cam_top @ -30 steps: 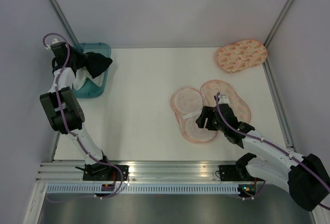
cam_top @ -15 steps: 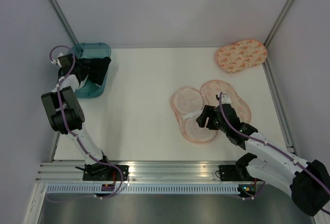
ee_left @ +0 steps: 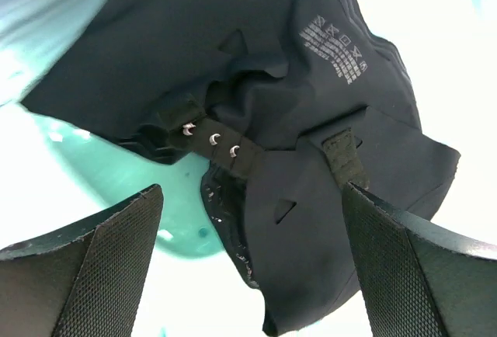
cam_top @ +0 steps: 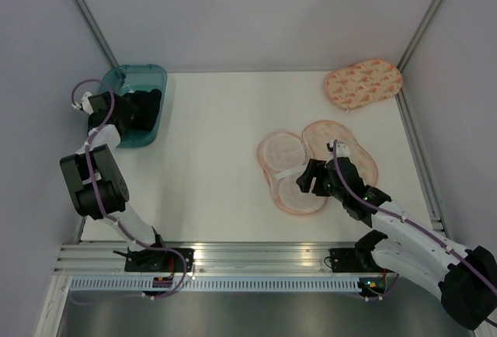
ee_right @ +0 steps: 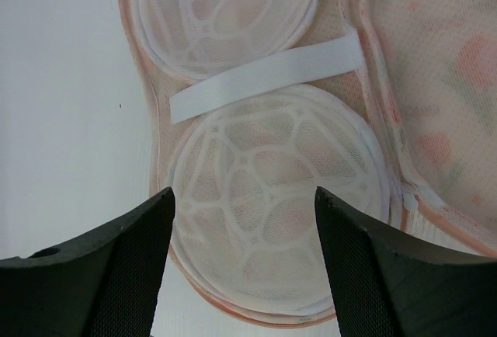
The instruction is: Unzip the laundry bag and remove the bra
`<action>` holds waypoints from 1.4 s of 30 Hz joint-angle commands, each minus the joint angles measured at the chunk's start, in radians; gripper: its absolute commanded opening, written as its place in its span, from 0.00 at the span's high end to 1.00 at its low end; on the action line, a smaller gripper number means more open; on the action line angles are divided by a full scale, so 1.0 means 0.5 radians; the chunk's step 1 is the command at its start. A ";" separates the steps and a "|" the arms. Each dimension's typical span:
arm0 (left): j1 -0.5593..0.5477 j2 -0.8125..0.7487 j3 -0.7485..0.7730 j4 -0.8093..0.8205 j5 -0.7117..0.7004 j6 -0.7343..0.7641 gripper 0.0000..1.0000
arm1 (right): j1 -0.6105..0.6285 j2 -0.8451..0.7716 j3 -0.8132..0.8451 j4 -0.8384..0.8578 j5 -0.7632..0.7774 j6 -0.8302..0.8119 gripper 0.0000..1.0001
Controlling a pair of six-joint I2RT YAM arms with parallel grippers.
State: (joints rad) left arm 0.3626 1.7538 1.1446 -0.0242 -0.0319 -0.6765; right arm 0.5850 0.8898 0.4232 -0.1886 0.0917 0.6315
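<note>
The laundry bag lies unzipped and spread open at the table's middle right, its white mesh cup inserts and a white elastic strap facing up. My right gripper hovers open just above its near lobe, with nothing between the fingers. The black bra lies crumpled in a teal bin at the far left. Over it my left gripper stands wide open, its fingers apart from the fabric.
A second peach pouch with orange print lies closed at the back right corner. Metal frame posts rise at both back corners. Bare white table stretches between the teal bin and the open bag.
My left gripper went from shut on the bra to wide open, and the bra dropped into the teal bin. The right arm shifted only slightly.
</note>
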 commanded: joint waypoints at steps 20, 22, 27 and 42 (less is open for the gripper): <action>-0.807 -1.019 -0.485 0.036 0.702 -0.374 0.00 | -0.029 -0.061 0.040 -0.761 1.280 1.266 0.12; -0.930 -1.105 -0.583 0.036 0.723 -0.362 0.00 | -0.029 -0.150 -0.048 -0.840 1.350 1.430 0.13; -1.234 -1.320 -0.825 -0.016 0.840 -0.362 0.00 | -0.090 -0.307 -0.043 -1.021 1.635 1.556 0.16; -1.701 -1.627 -1.234 -0.071 1.015 -0.368 0.00 | -0.807 -0.175 -0.245 -0.471 1.091 1.170 0.19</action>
State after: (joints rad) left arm -0.4782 0.9836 0.5472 -0.0654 0.4416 -0.8387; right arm 0.2676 0.7696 0.3370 -0.5755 0.7670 1.2964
